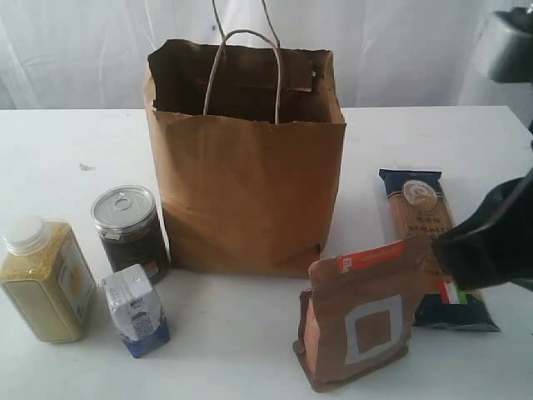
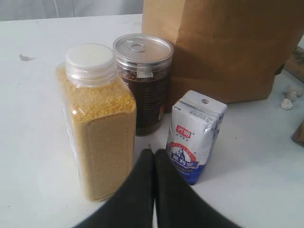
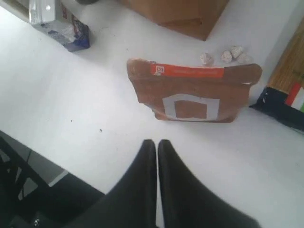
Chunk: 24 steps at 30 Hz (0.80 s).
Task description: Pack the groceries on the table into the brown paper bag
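Closest to the lens in the exterior view was the brown stand-up pouch with an orange top strip and a grey square frame (image 1: 358, 321). It stood on the wide white tabletop (image 1: 75, 142), in front of the tall crinkled brown paper bag (image 1: 250, 192), which was upright and open mid-table. Left of the bag sat the dark pull-tab can (image 1: 127, 221), with the small blue-white carton (image 1: 136, 310) and the white-capped clear bottle of yellow grain (image 1: 46, 279) in front of it. On the right, the long spaghetti packet (image 1: 416, 208) lay flat, partly hidden by the black right gripper (image 1: 445, 246).

Over on the left wrist view, the left gripper (image 2: 153, 152) had its fingers pressed together on nothing, tips near the gap between bottle and carton.

Right wrist view: that gripper was clamped tight and empty too, over bare table just short of the pouch. Some small pale lumps (image 3: 226, 56) lay between pouch and bag.
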Tool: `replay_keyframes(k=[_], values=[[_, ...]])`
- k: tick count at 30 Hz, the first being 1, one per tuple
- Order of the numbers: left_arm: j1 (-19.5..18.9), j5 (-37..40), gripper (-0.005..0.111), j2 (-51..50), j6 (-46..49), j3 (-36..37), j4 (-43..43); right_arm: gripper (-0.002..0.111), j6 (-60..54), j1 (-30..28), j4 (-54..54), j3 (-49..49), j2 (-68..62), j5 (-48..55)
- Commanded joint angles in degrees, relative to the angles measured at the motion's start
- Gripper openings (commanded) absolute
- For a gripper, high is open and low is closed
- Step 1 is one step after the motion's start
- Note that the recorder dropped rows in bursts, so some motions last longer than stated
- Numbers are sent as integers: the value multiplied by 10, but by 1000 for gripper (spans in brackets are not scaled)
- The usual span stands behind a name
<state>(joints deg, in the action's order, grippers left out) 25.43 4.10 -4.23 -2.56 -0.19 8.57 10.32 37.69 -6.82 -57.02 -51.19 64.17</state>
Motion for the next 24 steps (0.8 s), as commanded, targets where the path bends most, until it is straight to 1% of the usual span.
replay_keyframes(k=[1,3,7,10,14,16,24], values=[[-2,2,0,3,0,2,3,0,5,1,-12,51,40,-76],[-2,2,0,3,0,2,3,0,18,1,-15,72,52,-88],[-2,2,0,3,0,2,3,0,3,1,-26,101,64,-113],[-2,2,0,3,0,2,3,0,3,1,-50,128,71,-193],[-2,2,0,3,0,2,3,0,3,1,-51,187,87,-326],[-2,2,0,3,0,2,3,0,3,1,-51,219,100,-363],[-2,2,0,3,0,2,3,0,3,1,-49,308,146,-397]])
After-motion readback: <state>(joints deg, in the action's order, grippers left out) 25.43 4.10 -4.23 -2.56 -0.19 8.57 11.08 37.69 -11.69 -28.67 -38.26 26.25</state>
